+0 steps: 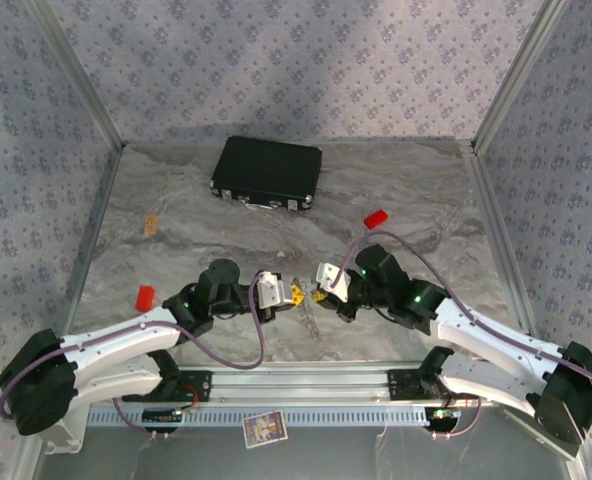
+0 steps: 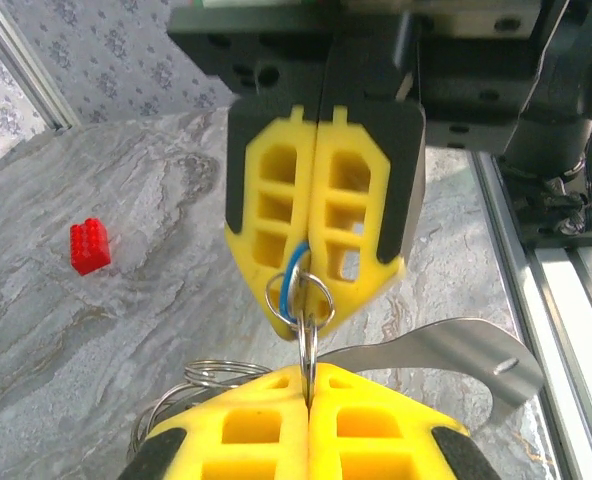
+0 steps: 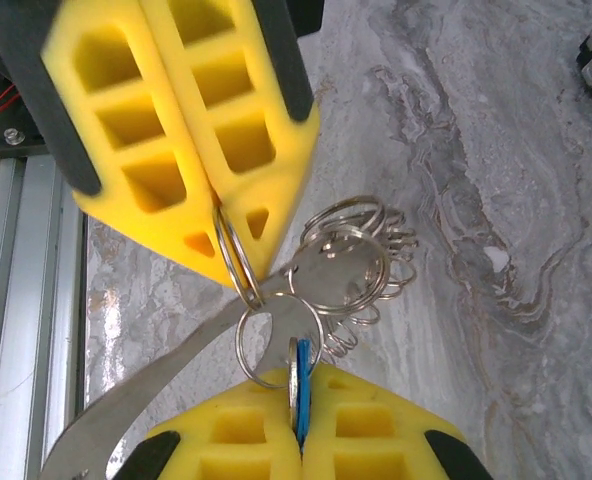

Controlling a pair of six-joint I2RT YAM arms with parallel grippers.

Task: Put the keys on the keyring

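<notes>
keyring (image 3: pixel 242 270) in left gripper (image 2: pixel 306 392) — key (image 3: pixel 301 378), right gripper (image 3: pixel 298 425)

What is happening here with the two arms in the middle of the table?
The two arms meet over the table, working on a bunch of wire rings with a flat metal tag hanging from it. The left gripper has its jaws shut on the keyring. The right gripper has its jaws shut on a thin blue-edged piece, apparently the blue-headed key, right beside a ring. Whether the key is threaded on yet I cannot tell.
</notes>
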